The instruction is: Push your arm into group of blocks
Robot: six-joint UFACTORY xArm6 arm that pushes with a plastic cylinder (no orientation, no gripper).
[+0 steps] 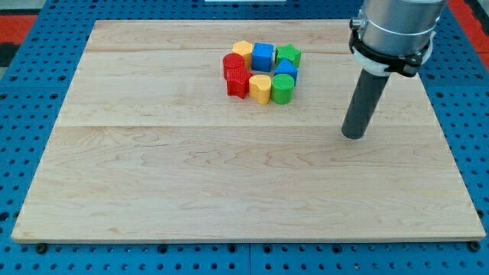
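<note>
A tight group of blocks sits on the wooden board [153,168] near the view's top centre. It holds a yellow block [242,49], a blue cube [263,56], a green star [289,54], a blue block [286,69], a green cylinder [282,88], a yellow block [260,87], a red star [238,82] and a red block [232,63]. My tip [354,134] rests on the board to the view's right of the group and slightly below it, apart from every block.
The board lies on a blue perforated table [30,92]. The arm's grey body [393,30] hangs over the board's top right corner.
</note>
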